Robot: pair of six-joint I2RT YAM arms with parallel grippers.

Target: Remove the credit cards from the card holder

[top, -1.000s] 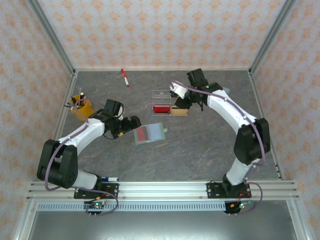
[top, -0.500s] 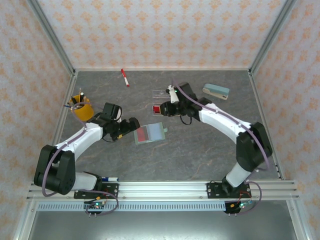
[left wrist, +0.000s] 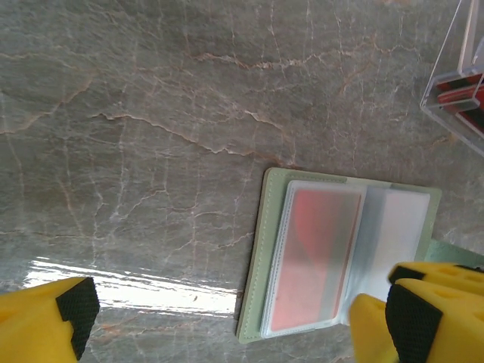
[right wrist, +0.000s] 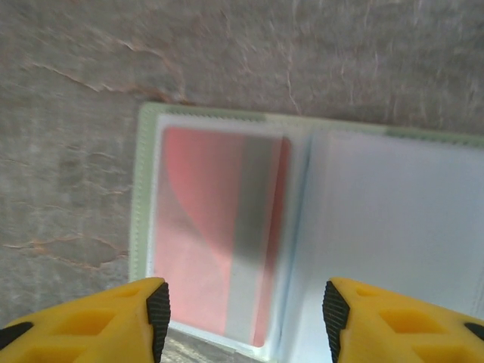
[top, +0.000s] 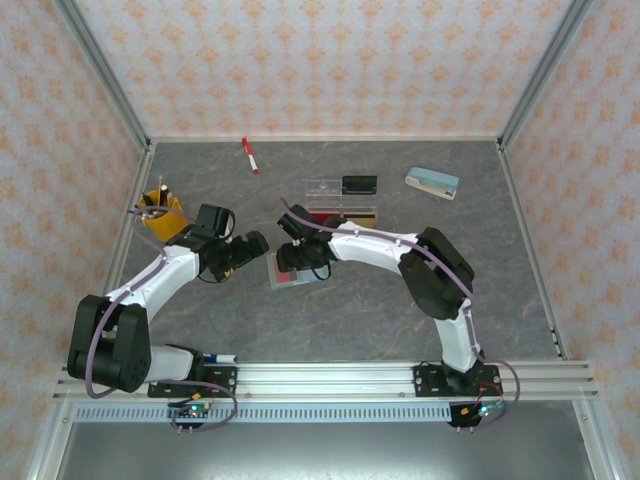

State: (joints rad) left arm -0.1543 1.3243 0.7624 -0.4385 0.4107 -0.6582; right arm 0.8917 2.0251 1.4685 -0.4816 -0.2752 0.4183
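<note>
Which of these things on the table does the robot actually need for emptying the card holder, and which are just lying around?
Part of the job: card holder, the red card in its pocket, a second red card and a tan-gold card lying in the clear tray.
Just lying about: red marker, stapler, yellow pen cup.

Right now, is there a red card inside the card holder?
Yes, the red card sits under clear plastic inside the open card holder.
</note>
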